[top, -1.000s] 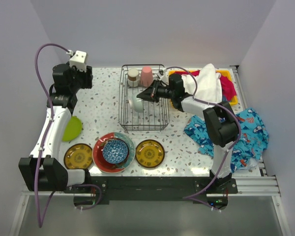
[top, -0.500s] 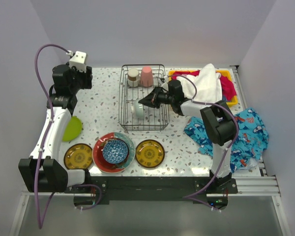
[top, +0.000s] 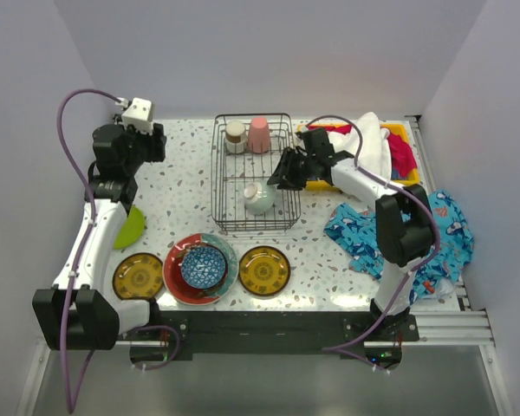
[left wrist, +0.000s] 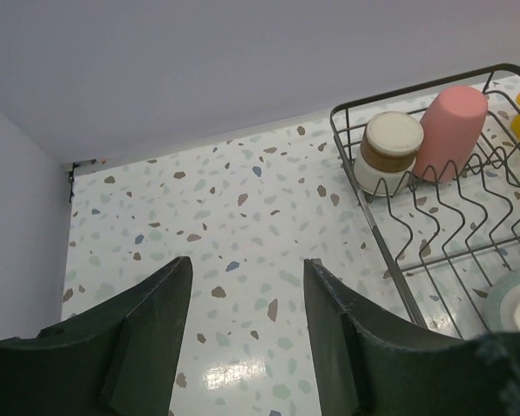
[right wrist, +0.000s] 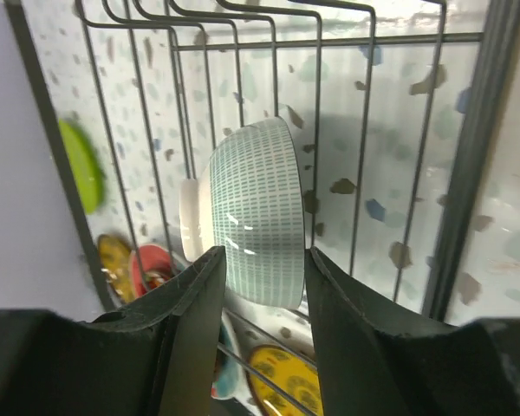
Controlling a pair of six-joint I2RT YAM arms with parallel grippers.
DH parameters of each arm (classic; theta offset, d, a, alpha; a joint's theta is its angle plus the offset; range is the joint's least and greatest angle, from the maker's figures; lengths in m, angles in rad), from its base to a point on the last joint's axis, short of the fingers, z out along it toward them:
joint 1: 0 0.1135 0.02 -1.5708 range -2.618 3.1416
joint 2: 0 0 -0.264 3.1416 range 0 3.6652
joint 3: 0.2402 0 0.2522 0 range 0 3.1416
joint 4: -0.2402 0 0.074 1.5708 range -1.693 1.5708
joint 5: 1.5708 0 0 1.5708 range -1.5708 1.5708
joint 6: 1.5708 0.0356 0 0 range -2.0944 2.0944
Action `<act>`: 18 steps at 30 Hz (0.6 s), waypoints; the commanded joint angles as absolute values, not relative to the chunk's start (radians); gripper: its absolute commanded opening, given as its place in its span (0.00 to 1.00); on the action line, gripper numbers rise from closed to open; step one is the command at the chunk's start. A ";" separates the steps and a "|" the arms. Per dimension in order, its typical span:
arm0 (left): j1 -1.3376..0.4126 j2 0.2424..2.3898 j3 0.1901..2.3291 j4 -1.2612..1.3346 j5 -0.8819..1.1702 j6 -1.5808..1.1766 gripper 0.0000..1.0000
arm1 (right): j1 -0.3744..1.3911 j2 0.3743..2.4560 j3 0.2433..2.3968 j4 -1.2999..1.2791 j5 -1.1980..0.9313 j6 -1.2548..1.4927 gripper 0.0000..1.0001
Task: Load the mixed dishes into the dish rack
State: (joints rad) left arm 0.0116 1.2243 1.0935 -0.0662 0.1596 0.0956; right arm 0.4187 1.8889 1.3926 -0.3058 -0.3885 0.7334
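The dark wire dish rack (top: 253, 227) stands at the back centre. In it lies a pale green bowl (top: 258, 198), and a pink cup (top: 258, 134) and a cream-lidded brown cup (top: 235, 136) stand at its far end. My right gripper (top: 282, 178) is open at the rack's right side. In the right wrist view its jaws (right wrist: 263, 253) stand apart just short of the bowl (right wrist: 256, 208), which rests on the rack wires (right wrist: 490, 130). My left gripper (top: 145, 143) hangs open over the back-left table, empty (left wrist: 247, 264).
Near the front lie a red teal-rimmed plate (top: 178, 279) with a blue patterned bowl (top: 203, 265) on it, two amber plates (top: 138, 275) (top: 264, 269) and a lime-green plate (top: 130, 227). A yellow bin (top: 405, 132) of cloths and a blue fish-print cloth (top: 416, 234) lie at the right.
My right gripper carried the pale green bowl down into the rack, opened and drew back to the right. The bowl now lies free. The left arm shifted only slightly.
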 commanded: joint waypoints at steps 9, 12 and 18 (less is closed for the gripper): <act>0.008 1.077 0.966 -0.090 0.179 0.166 0.64 | 0.505 1.772 1.522 -0.488 -0.244 0.405 0.25; 0.008 1.088 0.989 -0.200 0.147 0.189 0.65 | 0.549 1.810 1.534 -0.443 -0.235 0.368 0.25; 0.034 1.198 1.135 -0.611 0.262 0.339 0.70 | 0.577 1.911 1.589 -0.417 -0.216 0.353 0.26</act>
